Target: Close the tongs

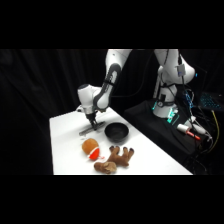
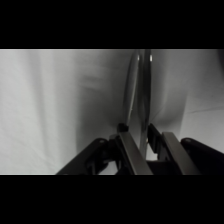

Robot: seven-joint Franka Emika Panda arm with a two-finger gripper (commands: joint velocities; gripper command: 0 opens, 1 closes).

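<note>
Silvery metal tongs [image 1: 91,129] lie on the white table [image 1: 150,155] toward its far left part, just left of a round black bowl [image 1: 116,131], as the white arm reaches down from the upper right and sets its gripper [image 1: 92,121] directly over them. In the wrist view the gripper [image 2: 145,137] has its two fingers [image 2: 131,150] drawn close on either side of the tongs [image 2: 140,85], whose two narrow arms run away from the camera nearly pressed together, only a thin dark gap between them (whether the pads actually touch the metal is hard to make out). Nearer the camera on the table sit an orange-brown round plush toy [image 1: 90,146] and, to its right, a brown stuffed animal [image 1: 115,159] lying on its side. Beyond the table's right edge, the arm's base [image 1: 165,102] stands on a dark surface among cables.
</note>
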